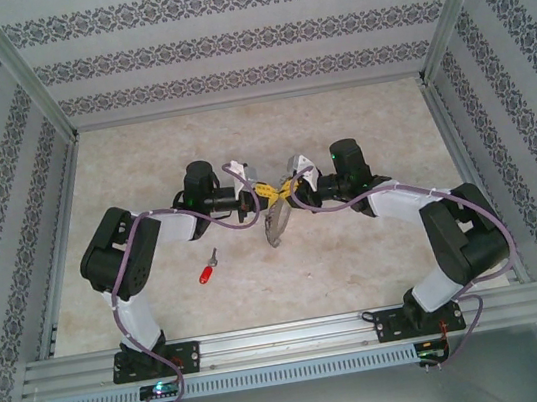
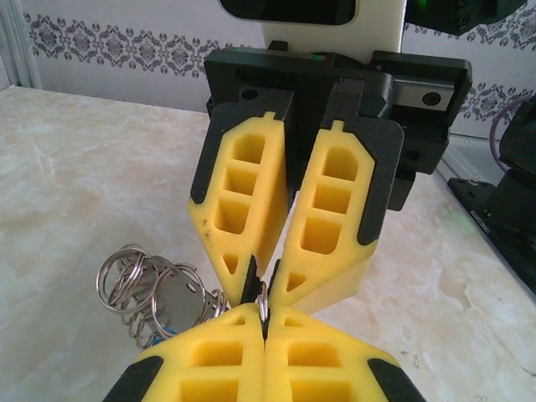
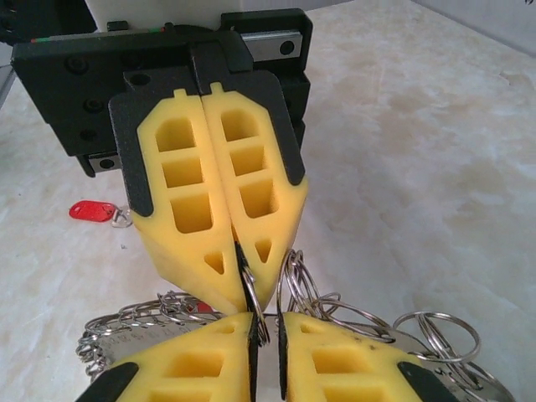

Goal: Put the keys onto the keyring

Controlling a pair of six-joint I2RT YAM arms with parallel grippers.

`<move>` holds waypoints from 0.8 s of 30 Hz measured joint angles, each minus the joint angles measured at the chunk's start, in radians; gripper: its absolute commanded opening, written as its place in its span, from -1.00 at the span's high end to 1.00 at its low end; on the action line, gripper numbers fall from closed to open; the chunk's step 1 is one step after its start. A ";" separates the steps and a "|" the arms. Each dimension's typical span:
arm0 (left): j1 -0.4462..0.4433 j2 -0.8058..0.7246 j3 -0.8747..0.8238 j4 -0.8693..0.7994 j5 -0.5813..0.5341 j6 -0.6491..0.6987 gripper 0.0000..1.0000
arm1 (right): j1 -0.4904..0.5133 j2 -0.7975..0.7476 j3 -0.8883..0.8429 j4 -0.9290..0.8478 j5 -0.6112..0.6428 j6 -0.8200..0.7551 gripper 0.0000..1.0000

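My keyring (image 1: 276,222), a silvery tangle of linked split rings and chain, hangs with one ring pinched by my left gripper (image 1: 265,190), my right gripper (image 1: 291,190) still closing on it. One red-headed key (image 1: 206,269) lies flat, well apart, leftward.

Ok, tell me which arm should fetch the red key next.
Left. The red key lies on its side of the table, nearer the left gripper than the right gripper; only the left yet pinches the keyring.
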 measured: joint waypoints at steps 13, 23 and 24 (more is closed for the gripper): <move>0.006 0.002 0.000 0.008 -0.012 -0.005 0.62 | -0.005 0.009 -0.010 0.053 -0.011 0.019 1.00; 0.027 -0.053 -0.065 -0.048 -0.048 0.014 0.35 | 0.023 -0.003 -0.058 0.118 0.071 -0.050 1.00; 0.032 -0.069 -0.077 -0.055 -0.053 0.016 0.35 | 0.023 -0.003 -0.068 0.139 0.077 -0.054 1.00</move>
